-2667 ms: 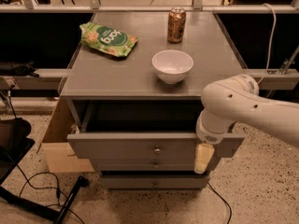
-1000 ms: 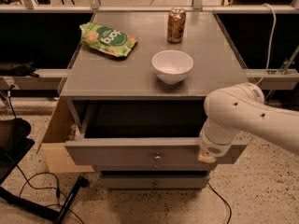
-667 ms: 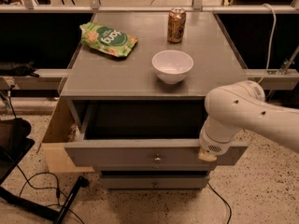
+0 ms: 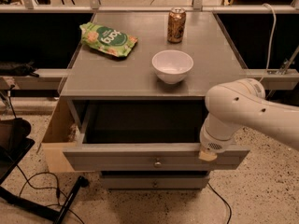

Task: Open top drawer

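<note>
The top drawer [image 4: 117,158] is a wide grey front with a small round metal knob [image 4: 157,162] at its centre. It stands pulled well out from the grey cabinet, and its inside is dark. My gripper [image 4: 208,155] sits at the right end of the drawer front's top edge, with a tan tip resting on it, right of the knob. My white arm [image 4: 243,111] comes in from the right and hides part of the drawer's top edge near the right corner. A narrower grey drawer [image 4: 154,181] below is closed.
On the cabinet top [image 4: 117,78] stand a white bowl [image 4: 172,65], a brown can [image 4: 176,25] and a green snack bag [image 4: 107,38]. A wooden side panel [image 4: 58,134] sticks out at the left. Black cables [image 4: 42,190] and a dark object [image 4: 11,141] lie on the floor at the left.
The top drawer has slid further out toward the camera. My gripper has moved from the drawer's front face to its top edge at the right.
</note>
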Controlling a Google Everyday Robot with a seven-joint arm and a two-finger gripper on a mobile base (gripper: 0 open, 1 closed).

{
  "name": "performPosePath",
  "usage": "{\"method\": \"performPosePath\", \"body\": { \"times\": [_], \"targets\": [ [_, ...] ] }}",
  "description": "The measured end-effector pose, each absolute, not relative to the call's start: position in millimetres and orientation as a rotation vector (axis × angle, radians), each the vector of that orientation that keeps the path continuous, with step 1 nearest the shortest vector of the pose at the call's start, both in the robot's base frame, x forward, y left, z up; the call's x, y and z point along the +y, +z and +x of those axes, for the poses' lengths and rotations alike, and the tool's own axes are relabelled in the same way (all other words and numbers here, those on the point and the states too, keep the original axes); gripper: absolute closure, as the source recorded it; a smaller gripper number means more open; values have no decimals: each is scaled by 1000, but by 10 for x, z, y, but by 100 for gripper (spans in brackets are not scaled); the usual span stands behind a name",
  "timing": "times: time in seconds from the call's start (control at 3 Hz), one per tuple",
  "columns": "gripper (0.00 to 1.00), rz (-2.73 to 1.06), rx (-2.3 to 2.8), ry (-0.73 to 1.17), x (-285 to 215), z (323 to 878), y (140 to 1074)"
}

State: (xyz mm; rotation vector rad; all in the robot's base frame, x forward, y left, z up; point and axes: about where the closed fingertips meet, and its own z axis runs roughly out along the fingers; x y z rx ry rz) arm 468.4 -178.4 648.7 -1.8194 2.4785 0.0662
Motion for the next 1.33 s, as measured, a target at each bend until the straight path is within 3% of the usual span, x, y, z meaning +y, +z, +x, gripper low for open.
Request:
{"method": "performPosePath", "body": {
  "times": [1.33],
  "targets": [
    [100, -1843, 2507, 143, -1836, 4424, 6520]
  ]
}}
